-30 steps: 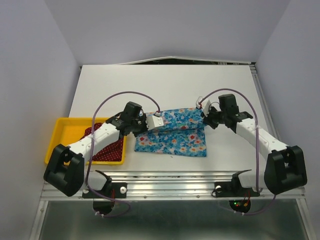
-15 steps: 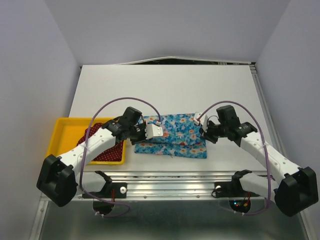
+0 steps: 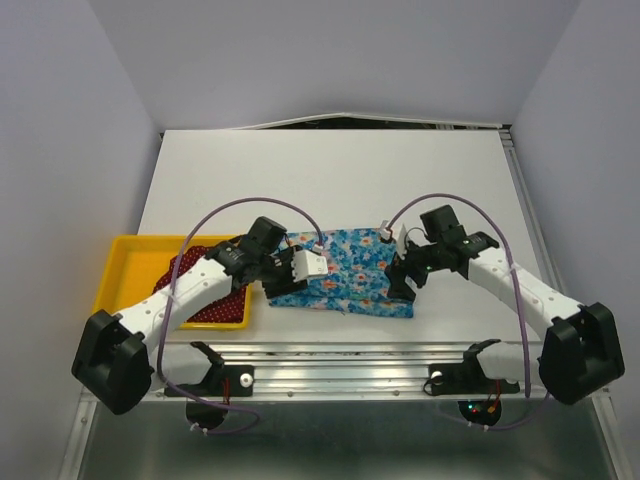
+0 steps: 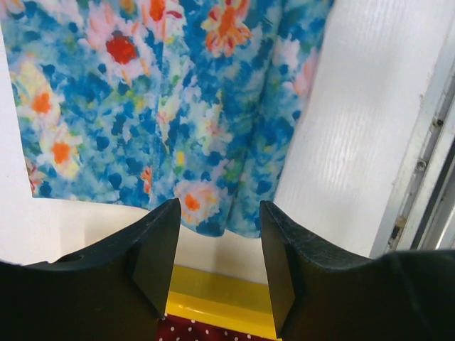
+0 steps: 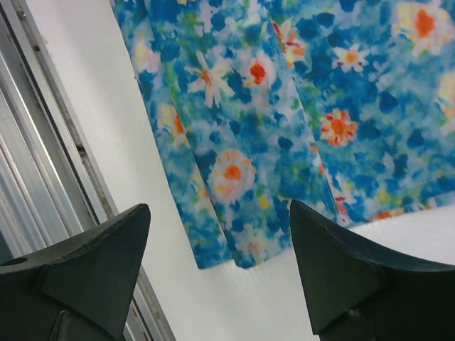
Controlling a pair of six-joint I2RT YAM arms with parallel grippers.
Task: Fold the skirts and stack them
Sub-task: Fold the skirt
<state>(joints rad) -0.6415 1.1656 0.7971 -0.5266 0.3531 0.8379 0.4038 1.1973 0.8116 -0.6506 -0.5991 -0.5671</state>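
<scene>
The blue flowered skirt (image 3: 345, 272) lies folded flat on the white table, between the two arms. My left gripper (image 3: 281, 284) hovers over its near left corner, open and empty; the left wrist view shows the skirt (image 4: 163, 106) just beyond the left gripper (image 4: 218, 213). Open and holding nothing, my right gripper (image 3: 401, 281) hangs above the skirt's near right corner, and the right wrist view has the cloth (image 5: 284, 106) past the right gripper (image 5: 219, 213). The dark red dotted skirt (image 3: 218, 305) lies in the yellow tray (image 3: 130, 260), partly hidden by the left arm.
The yellow tray (image 4: 213, 298) sits at the table's near left, close beside the blue skirt, with the red skirt (image 4: 206, 330) inside. A metal rail (image 3: 340, 352) runs along the table's near edge, close to both grippers. Bare white table (image 3: 330, 180) stretches behind the skirt.
Both grippers were shut on the blue skirt's far edge; they carried it toward the near edge, folding it over, then opened and let go.
</scene>
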